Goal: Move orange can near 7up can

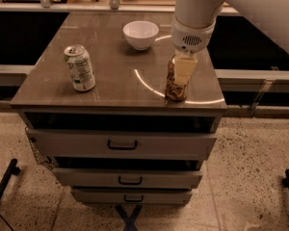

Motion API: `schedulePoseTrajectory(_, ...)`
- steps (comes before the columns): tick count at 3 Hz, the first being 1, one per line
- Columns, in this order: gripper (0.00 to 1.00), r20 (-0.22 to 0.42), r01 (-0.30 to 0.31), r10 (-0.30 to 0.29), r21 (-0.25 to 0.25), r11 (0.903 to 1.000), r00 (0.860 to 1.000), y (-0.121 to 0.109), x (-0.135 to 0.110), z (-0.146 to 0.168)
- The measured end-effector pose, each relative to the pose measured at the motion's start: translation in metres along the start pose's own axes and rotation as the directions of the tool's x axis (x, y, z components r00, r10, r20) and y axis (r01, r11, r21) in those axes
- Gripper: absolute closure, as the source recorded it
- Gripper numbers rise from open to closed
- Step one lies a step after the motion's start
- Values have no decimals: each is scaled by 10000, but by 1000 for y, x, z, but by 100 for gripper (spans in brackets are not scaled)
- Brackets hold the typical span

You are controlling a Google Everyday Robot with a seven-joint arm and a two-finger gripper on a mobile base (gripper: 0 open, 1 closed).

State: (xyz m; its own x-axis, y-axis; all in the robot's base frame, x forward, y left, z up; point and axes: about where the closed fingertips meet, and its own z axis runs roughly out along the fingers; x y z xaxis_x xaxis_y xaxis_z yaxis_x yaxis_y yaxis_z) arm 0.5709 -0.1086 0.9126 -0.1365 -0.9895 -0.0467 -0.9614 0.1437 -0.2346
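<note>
Orange can [173,91], near right on the worktop [111,66], is being grasped: claw [182,73] sits over its top, though I cannot tell if it is clamped. Next it needs carrying left to the 7up can [80,67].

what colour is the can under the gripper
Orange-brown with dark patterned markings, clearest in the camera view. The gripper sits right over this orange can.

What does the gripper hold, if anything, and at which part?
Cannot be told. The gripper is at the upper part of the orange can, which stands on the table.
</note>
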Motion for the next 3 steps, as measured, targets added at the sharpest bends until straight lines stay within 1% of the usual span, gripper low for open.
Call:
schedulePoseTrajectory(1,78,29,8,-8,40,10000,10000,-1,-1,0)
schedulePoseTrajectory(2,99,615,306,-320,232,9993,9976,-6,-12,-20)
schedulePoseTrajectory(3,100,1101,819,-895,716,9941,9899,-21,-31,-55)
